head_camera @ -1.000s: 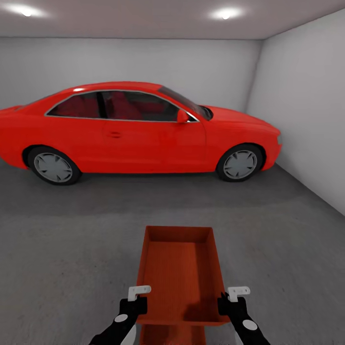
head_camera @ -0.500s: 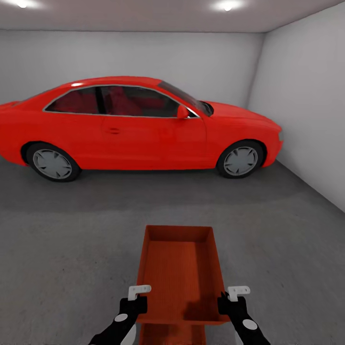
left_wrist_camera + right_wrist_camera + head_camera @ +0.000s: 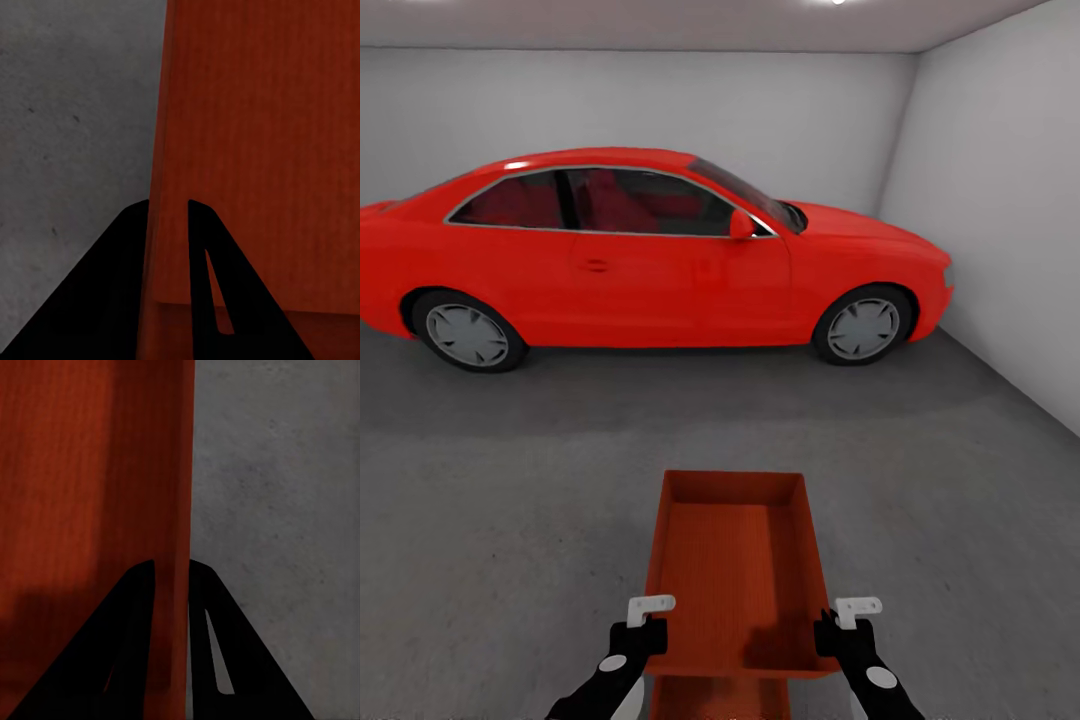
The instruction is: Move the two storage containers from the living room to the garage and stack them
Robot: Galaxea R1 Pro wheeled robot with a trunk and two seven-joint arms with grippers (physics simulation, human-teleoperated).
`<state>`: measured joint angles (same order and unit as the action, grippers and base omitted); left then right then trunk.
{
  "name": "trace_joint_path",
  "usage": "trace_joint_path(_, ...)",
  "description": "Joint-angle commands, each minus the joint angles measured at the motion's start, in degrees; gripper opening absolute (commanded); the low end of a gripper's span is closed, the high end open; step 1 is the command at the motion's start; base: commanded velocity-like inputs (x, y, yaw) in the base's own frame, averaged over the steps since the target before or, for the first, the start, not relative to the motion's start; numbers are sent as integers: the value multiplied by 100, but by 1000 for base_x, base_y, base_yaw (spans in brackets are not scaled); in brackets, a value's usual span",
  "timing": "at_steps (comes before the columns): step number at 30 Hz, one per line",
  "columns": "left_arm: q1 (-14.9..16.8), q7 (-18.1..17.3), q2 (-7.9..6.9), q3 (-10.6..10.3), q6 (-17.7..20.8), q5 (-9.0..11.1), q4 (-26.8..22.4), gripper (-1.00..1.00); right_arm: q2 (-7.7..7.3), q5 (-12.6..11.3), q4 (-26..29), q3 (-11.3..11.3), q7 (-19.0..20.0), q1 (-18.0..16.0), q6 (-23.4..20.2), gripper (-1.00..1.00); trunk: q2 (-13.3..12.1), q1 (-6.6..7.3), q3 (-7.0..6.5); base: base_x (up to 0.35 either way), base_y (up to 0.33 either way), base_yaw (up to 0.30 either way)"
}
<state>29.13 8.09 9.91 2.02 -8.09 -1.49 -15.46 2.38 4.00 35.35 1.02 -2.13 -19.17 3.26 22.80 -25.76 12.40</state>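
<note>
An orange-red open-topped storage container (image 3: 728, 560) hangs low in the middle of the head view, above the dark grey concrete floor (image 3: 510, 520) of the garage. My left gripper (image 3: 650, 628) is shut on its left wall and my right gripper (image 3: 832, 628) on its right wall. In the left wrist view the black fingers (image 3: 206, 270) straddle the thin wall of the container (image 3: 255, 135). The right wrist view has the same grip, fingers (image 3: 131, 630) either side of the container wall (image 3: 90, 472). A second orange-red surface (image 3: 720, 700) peeks out just under the container's near end.
A red car (image 3: 640, 260) stands side-on across the garage ahead, in front of the white-grey back wall (image 3: 660, 100). The right wall (image 3: 1000, 200) runs along the right side. Concrete floor stretches between me and the car.
The whole head view has shifted: the car sits slightly higher and the ceiling lights have slid off the top, so the camera moved. Container and grippers keep the same place in the picture.
</note>
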Motion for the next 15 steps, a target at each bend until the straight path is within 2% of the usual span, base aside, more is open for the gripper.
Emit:
trace_joint_path(1,12,-17,8,79,-8,-27,-133,-100,2,30,-151,-155,9,1,16,-100,12,-3,20,0,0,0)
trace_joint_path(15,10,-18,8,79,-8,-27,-133,-100,2,30,-151,-155,6,1,16,-100,12,-3,149,0,0,0)
